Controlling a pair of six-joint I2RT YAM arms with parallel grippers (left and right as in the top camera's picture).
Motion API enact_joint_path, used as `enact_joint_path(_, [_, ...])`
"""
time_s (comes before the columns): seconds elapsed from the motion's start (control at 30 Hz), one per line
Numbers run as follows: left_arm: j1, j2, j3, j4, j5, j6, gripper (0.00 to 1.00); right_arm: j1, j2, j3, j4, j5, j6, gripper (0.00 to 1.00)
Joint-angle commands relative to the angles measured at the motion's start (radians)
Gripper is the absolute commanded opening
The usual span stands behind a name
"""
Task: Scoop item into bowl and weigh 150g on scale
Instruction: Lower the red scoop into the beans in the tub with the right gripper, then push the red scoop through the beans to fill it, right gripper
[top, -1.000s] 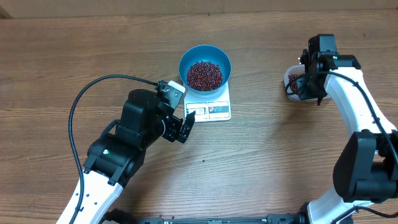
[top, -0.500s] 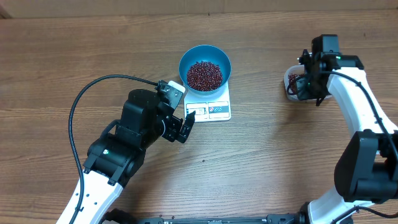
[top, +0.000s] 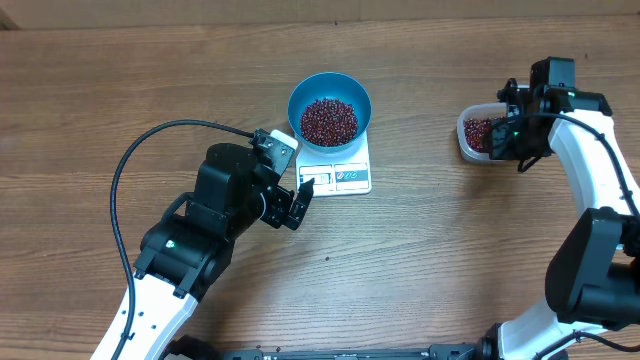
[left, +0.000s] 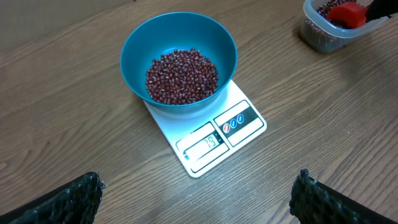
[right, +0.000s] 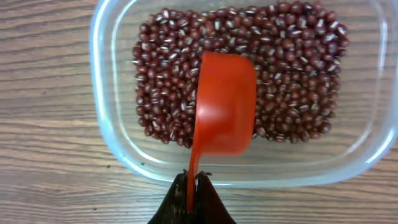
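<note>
The right gripper (right: 193, 186), pinching an orange-red scoop (right: 224, 102) by its handle, holds it over the maroon beans (right: 292, 62) in a clear tub (right: 112, 146), seemingly to load more, while the part-filled blue bowl (left: 134, 56) sits on the white scale (left: 239, 121) and the left gripper (left: 196, 196) waits beside it, spread wide and empty.

The tabletop (top: 450, 250) is matt brown wood with clear grain. The bowl (left: 134, 50) looks like smooth blue plastic with a soft sheen, and the scale (left: 214, 127) like smooth white plastic. The tub (right: 118, 146) is clear, glossy plastic, the scoop (right: 225, 106) smooth orange-red plastic, and the beans (right: 292, 68) smooth-skinned and faintly shiny.
</note>
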Motion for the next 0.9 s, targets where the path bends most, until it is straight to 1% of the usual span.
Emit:
enact_joint_path(0.0, [0.002,0.006,0.021,0.001,0.006,-0.010,1.00,0.003,0.001,0.005,0.004,-0.045,-0.010,0.04])
enact_joint_path(0.37, [0.002,0.006,0.021,0.001,0.006,-0.010,0.99,0.003,0.029,0.005,0.008,-0.093,-0.007,0.04])
enact_joint_path(0.57, [0.002,0.006,0.021,0.001,0.006,-0.010,0.99,0.003,0.045,0.005,0.034,-0.173,-0.008,0.04])
enact_joint_path(0.87, [0.002,0.006,0.021,0.001,0.006,-0.010,0.99,0.003,0.045,0.005,0.070,-0.185,-0.007,0.04])
